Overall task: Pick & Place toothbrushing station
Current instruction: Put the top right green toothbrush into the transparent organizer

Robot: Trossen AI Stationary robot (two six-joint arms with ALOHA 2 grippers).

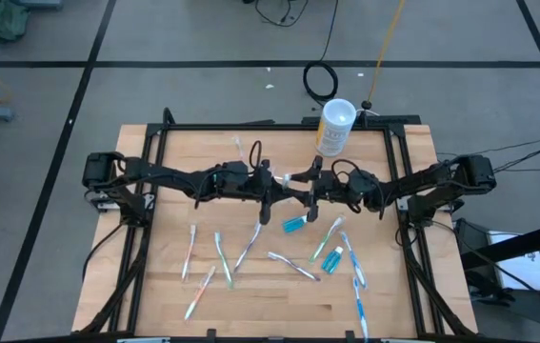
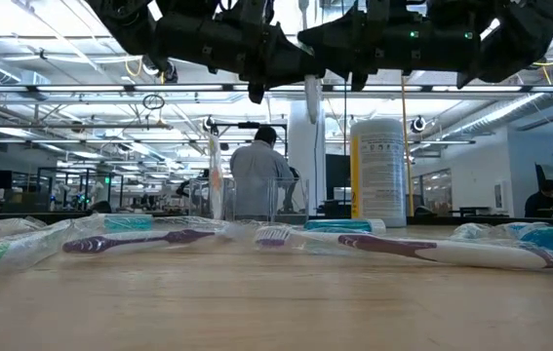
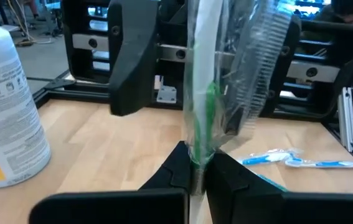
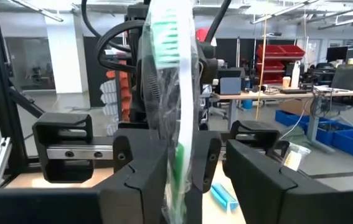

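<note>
My left gripper [image 1: 280,185] is shut on a plastic-wrapped toothbrush [image 3: 202,81] with a white and green handle, held upright above the table's middle. My right gripper [image 4: 195,186] faces it from the table's right. It is open, one finger on either side of the same toothbrush [image 4: 177,93]; whether it touches the wrapper I cannot tell. The clear holder [image 2: 255,200] stands on the table behind them, toward the far edge. Several wrapped toothbrushes [image 1: 250,250] and teal toothpaste tubes [image 1: 295,224] lie flat on the near half. My left gripper pinches the wrapped toothbrush's handle [image 3: 196,163] between its two fingers, at the green part. The fingers come nearly level from the table's left and lie across the handle. The brush stands upright, bristle head up, lifted clear of the table.
A tall white canister [image 1: 334,127] with a yellowish label stands at the far edge, right of centre. A black frame [image 1: 395,162] borders the wooden table's sides. In the low view a purple-handled toothbrush [image 2: 432,251] lies close to the near edge. A person stands in the room beyond.
</note>
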